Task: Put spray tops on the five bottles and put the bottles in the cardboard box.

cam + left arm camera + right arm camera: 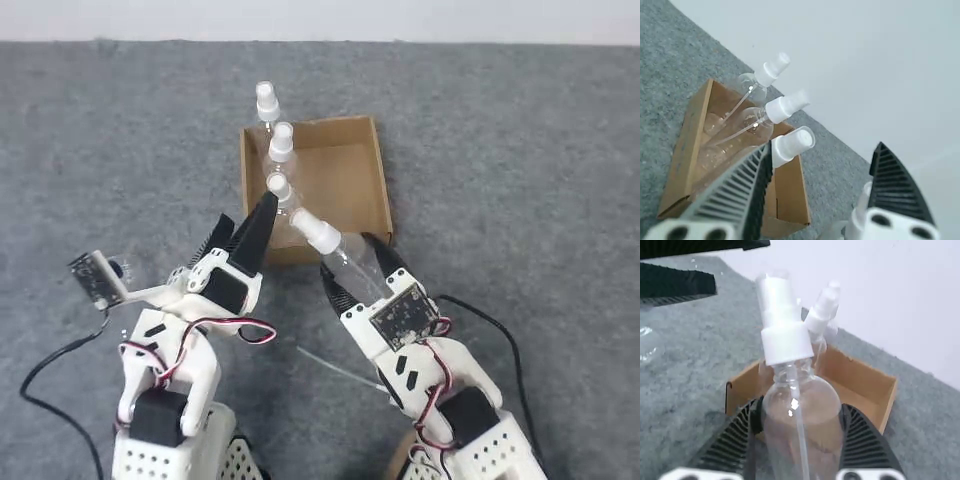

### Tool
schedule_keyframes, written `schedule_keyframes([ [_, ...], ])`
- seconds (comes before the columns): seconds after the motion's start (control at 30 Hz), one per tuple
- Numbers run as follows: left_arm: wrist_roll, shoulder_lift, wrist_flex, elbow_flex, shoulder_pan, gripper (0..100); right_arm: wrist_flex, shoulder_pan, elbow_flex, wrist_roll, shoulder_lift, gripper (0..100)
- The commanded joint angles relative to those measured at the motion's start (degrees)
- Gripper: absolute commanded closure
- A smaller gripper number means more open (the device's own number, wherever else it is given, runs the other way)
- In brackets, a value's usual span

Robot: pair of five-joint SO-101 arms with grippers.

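The cardboard box (384, 190) sits on the grey carpet ahead of both arms. Three clear bottles with white spray tops (282, 140) lean along one side of it, tops pointing away from the arms (785, 106). My right gripper (347, 253) is shut on a fourth clear bottle (790, 390), whose white spray top (322, 233) is tilted over the box's near wall. In the right wrist view that spray top (782, 335) rises between the fingers. My left gripper (247, 208) stands open and holds nothing, at the box's near corner beside the three bottles (824, 147).
A thin clear tube (335, 367) lies on the carpet between the two arms. Part of another clear object (646, 345) lies on the carpet off to the side. The box floor (860, 390) beside the bottles is bare, and grey carpet spreads around the box.
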State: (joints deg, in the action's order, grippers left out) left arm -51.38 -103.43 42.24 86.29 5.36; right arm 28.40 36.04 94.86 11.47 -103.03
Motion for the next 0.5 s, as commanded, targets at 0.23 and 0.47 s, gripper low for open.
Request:
schedule_keyframes([
  [0.23,-0.62,-1.32,-2.37,-0.22,-0.18,71,-4.7,0.66,-4.48,-0.62,-0.92,93.4],
  [0.47,-0.35,-1.32,-2.02,0.66,4.84,71,-4.7,2.77,-4.31,-0.62,-0.92,93.4],
])
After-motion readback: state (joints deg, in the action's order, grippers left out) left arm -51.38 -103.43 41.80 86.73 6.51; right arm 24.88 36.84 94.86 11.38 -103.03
